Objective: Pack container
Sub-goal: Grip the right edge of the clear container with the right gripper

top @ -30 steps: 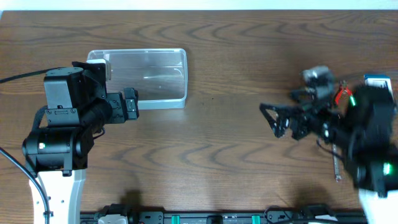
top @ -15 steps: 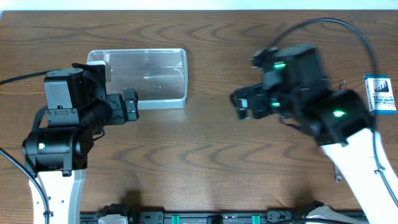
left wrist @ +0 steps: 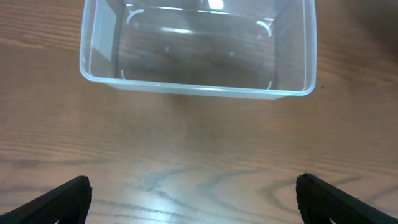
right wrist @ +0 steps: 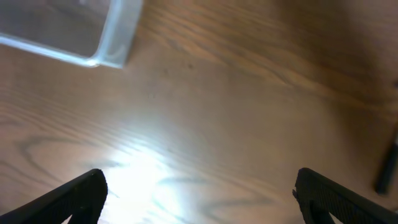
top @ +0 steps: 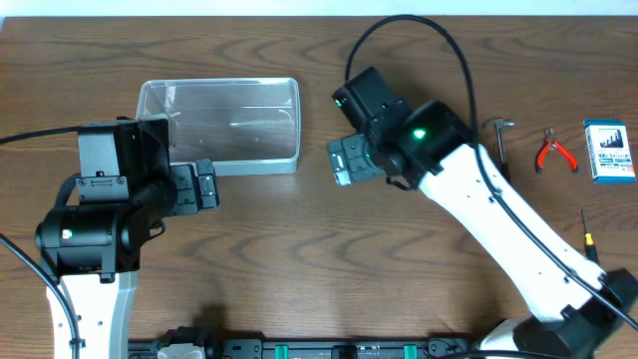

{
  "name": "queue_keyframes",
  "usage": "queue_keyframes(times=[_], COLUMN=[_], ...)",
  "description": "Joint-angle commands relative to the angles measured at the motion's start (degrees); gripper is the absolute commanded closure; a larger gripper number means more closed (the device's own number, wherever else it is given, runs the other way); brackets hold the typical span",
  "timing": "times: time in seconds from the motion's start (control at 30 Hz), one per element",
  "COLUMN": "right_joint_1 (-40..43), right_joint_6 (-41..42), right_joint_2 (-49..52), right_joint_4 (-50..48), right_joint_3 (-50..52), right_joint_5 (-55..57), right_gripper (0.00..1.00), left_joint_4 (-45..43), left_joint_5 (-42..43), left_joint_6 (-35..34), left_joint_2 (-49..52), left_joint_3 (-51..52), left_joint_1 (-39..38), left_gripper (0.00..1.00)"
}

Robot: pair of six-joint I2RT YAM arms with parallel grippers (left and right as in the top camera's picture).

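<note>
A: Where's the container (top: 249, 125)?
B: Back-left on the bench (top: 319, 259), empty. My left end effector (top: 204, 185) and right end effector (top: 342, 162) gape, holding nothing; the right, so near, could shove it.

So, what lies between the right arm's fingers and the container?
Nothing. Only bare wooden table separates the right fingers from the corner of the container. The right wrist view shows it best, and the overhead view agrees.
</note>
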State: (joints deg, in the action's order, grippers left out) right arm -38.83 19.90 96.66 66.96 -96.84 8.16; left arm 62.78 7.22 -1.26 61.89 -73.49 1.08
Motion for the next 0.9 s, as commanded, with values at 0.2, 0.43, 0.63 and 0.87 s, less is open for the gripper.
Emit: queue_keyframes(times=[0.2,0.43,0.63,0.87], right_joint_1=[-0.39,-0.02,0.09,0.09], right_joint_6=[-6.16,-3.56,1.14,3.30], right_joint_2=[12.74,28.57,35.80,41.99], right_joint_4=[-4.13,-0.63,1.46,2.25], right_joint_3=[-21.20,-39.69,-42.86,-42.86], right_joint_5=[-4.09,-4.33,-4.35,-4.59], right_gripper=[0.01,0.01,0.01,0.01], left_joint_4=[0.20,1.73,3.87,4.33], left_joint_5=[-1.31,-1.27,-1.29,-1.27], left_joint_6=[0.17,0.15,0.13,0.09], left_joint_2=[-0.20,-0.20,-0.20,-0.20], left_joint_3=[-1.18,-1.16,-1.16,-1.16], left_joint_1=[0.28,0.28,0.28,0.28], left_gripper=[0.02,0.02,0.02,0.02])
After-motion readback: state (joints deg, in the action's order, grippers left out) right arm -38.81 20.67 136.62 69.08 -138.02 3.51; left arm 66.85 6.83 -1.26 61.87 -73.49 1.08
